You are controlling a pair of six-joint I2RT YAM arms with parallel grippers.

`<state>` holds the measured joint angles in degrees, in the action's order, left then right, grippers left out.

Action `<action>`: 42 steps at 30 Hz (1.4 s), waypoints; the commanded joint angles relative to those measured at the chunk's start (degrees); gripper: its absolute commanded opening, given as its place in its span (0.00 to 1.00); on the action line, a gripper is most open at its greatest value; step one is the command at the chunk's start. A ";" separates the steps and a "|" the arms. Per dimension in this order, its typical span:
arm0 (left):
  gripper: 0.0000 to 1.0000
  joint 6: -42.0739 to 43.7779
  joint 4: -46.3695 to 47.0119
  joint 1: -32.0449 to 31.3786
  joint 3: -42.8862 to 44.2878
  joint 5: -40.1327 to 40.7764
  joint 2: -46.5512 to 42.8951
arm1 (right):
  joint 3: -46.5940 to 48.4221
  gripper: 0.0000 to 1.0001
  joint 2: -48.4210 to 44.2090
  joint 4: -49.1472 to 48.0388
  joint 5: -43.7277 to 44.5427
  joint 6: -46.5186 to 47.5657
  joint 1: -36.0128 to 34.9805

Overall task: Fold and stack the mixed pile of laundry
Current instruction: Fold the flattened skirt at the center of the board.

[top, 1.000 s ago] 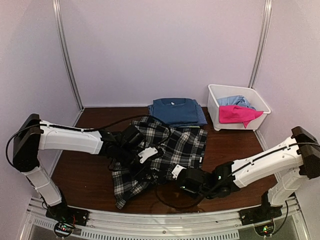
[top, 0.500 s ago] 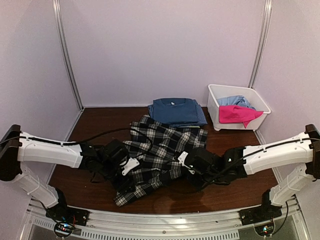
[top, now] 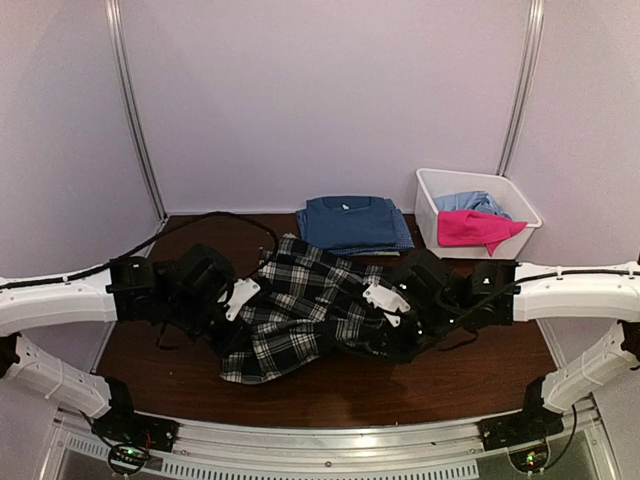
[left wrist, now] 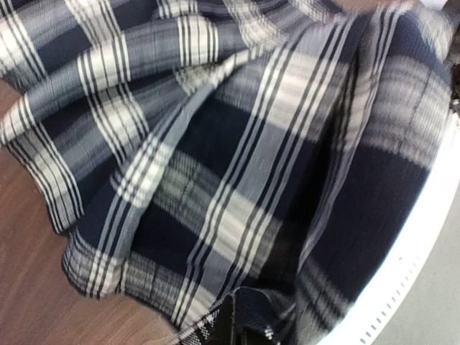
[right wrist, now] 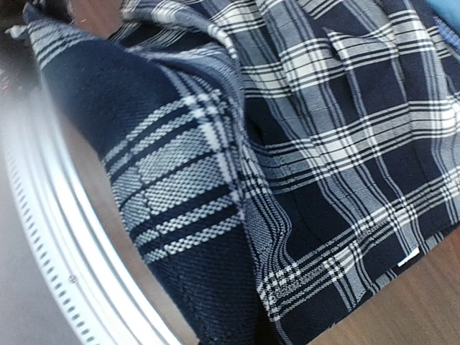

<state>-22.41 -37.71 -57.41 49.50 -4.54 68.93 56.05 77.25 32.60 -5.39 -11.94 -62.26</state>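
Note:
The black-and-white plaid shirt (top: 300, 315) hangs bunched between my two grippers above the middle of the brown table (top: 180, 240). Its lower folds rest on the wood. My left gripper (top: 240, 305) holds its left edge and my right gripper (top: 382, 310) holds its right edge. The shirt fills the left wrist view (left wrist: 237, 180) and the right wrist view (right wrist: 323, 144), and it hides most of the fingers in both. The dark blue T-shirt (top: 350, 222) lies folded at the back. The bright pink piece (top: 470, 228) and the pale blue piece (top: 470, 202) lie in the bin.
The white plastic bin (top: 428, 200) stands at the back right, beside the folded T-shirt. Pale walls close in the back and both sides. A metal rail (top: 330, 440) runs along the near edge. A black cable (top: 215, 216) loops over the table at the back left.
Both grippers have risen, carrying the plaid shirt's edges up with them. The shirt has gathered from a flat spread into a bunch.

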 commanded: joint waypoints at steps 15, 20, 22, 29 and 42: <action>0.00 -7.16 -26.38 -13.47 24.64 22.84 -2.92 | 0.49 0.00 -10.20 15.44 -31.11 1.16 3.09; 0.00 3.23 -20.22 -3.74 35.13 26.36 8.57 | -0.51 0.00 -11.64 11.62 -41.24 0.30 14.79; 0.00 7.65 -15.07 0.26 37.38 24.15 11.62 | -1.37 0.00 -11.86 11.30 -43.62 -0.25 17.94; 0.00 19.48 -7.45 5.85 50.04 20.65 26.48 | -5.67 0.00 -12.88 6.58 -47.44 -3.65 26.70; 0.08 21.81 5.58 13.81 58.80 12.33 49.90 | -5.87 0.04 5.06 -1.80 -42.53 -8.32 40.08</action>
<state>-1.72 -38.74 -46.54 105.84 8.34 114.37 47.37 75.02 30.20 -51.94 -21.23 -23.22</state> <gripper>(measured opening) 0.051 0.045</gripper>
